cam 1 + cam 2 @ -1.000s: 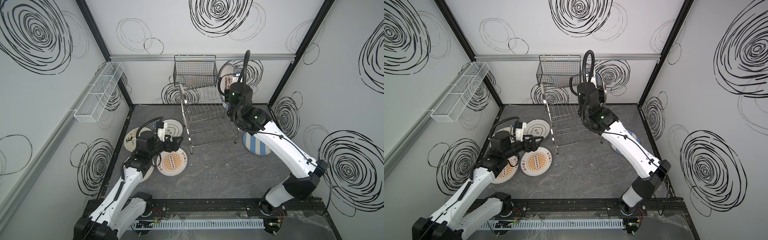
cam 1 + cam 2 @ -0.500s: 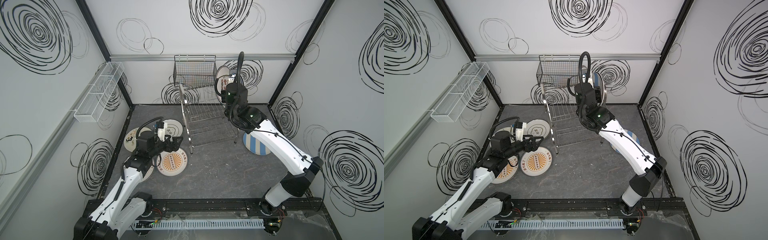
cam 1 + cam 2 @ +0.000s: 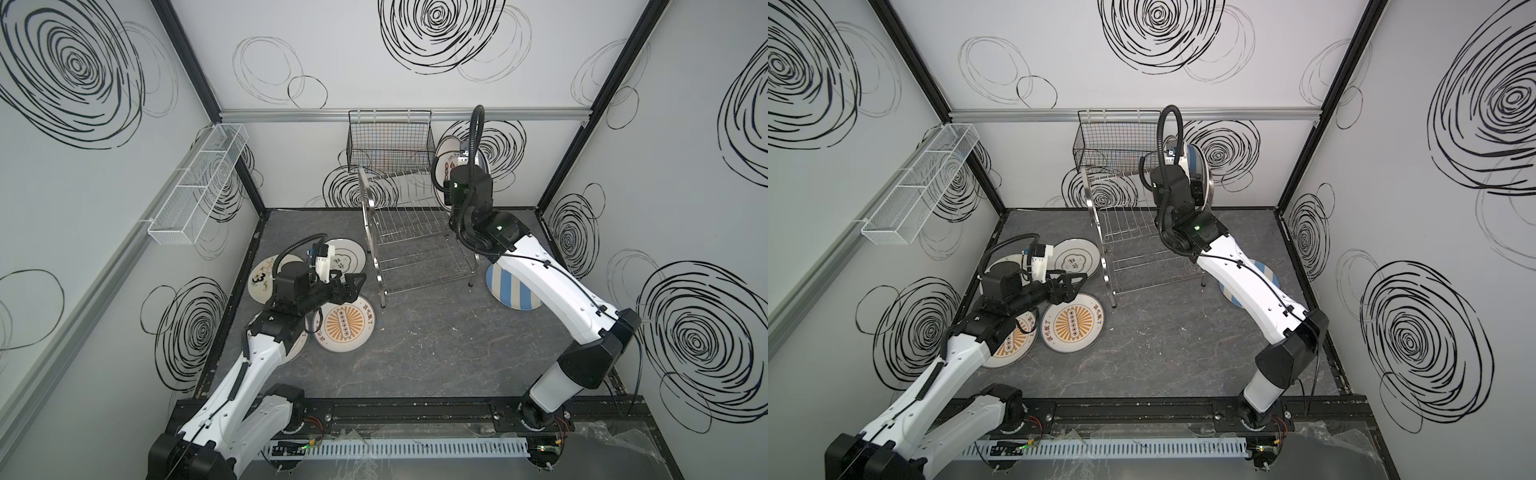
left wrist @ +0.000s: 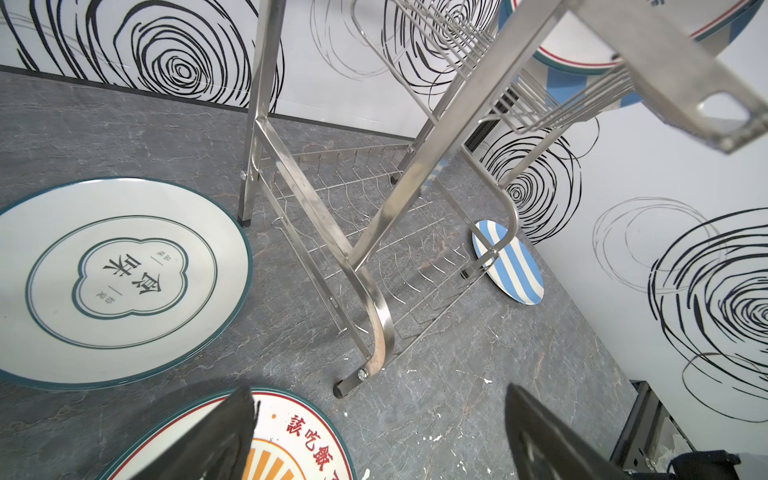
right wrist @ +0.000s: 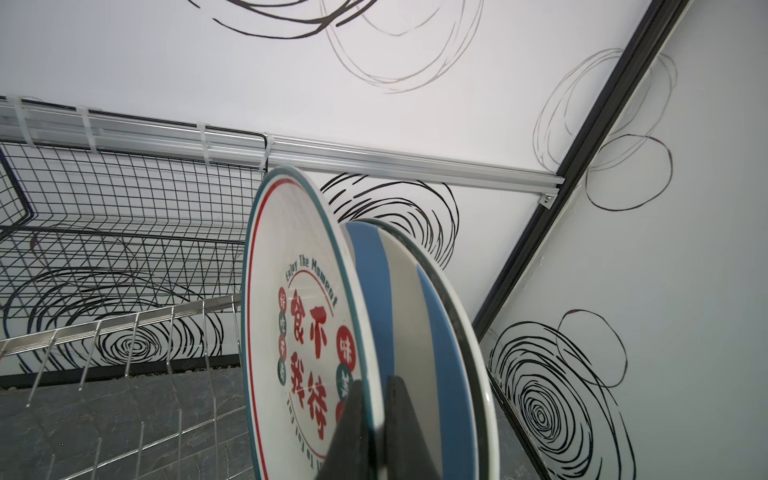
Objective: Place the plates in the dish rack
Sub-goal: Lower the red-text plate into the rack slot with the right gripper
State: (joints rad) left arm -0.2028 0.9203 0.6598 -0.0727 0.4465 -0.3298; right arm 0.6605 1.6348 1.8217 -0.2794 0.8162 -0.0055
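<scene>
Grey floor (image 3: 436, 353), cream plate (image 5: 299, 291) in right end effector (image 5: 375, 382)

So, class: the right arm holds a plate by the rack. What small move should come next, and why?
Probably lower the printed plate straight down into an upper slot of the dish rack. The right gripper is shut on its rim, the plate stands upright beside the blue-striped plate, and whether it is seated cannot be told.

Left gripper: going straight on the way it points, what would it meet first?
Probably the dish rack, at its near end frame, low by the foot: the open left gripper points right at it. Depth is unclear, so it could pass just beside the leg.
</scene>
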